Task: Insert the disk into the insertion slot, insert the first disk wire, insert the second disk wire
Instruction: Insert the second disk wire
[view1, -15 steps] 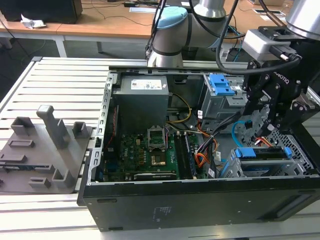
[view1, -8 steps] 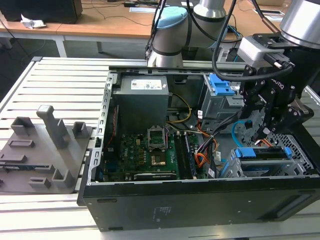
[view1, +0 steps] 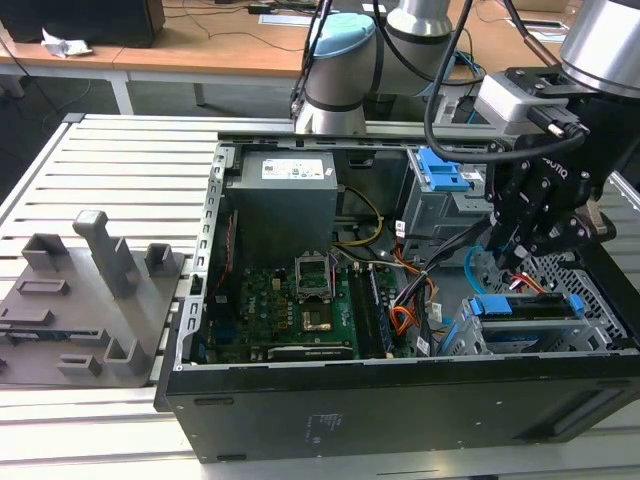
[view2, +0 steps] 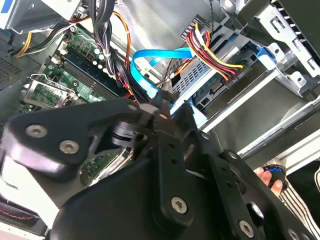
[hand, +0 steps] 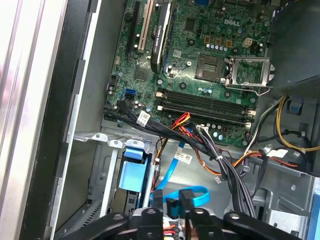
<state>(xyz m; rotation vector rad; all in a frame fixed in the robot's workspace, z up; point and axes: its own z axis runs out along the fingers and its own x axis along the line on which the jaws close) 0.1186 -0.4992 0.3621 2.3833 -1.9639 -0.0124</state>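
The gripper (view2: 175, 103) is closing its jaws on the blue wire (view2: 141, 70), close to the disk (view1: 525, 308) seated in the slot (view1: 592, 300).

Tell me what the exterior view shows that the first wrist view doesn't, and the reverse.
Exterior view: the robot arm, the whole black computer case on a slatted table, and a grey block fixture at the exterior view's left. First wrist view: a white expansion slot. Both: the green motherboard and its processor socket.
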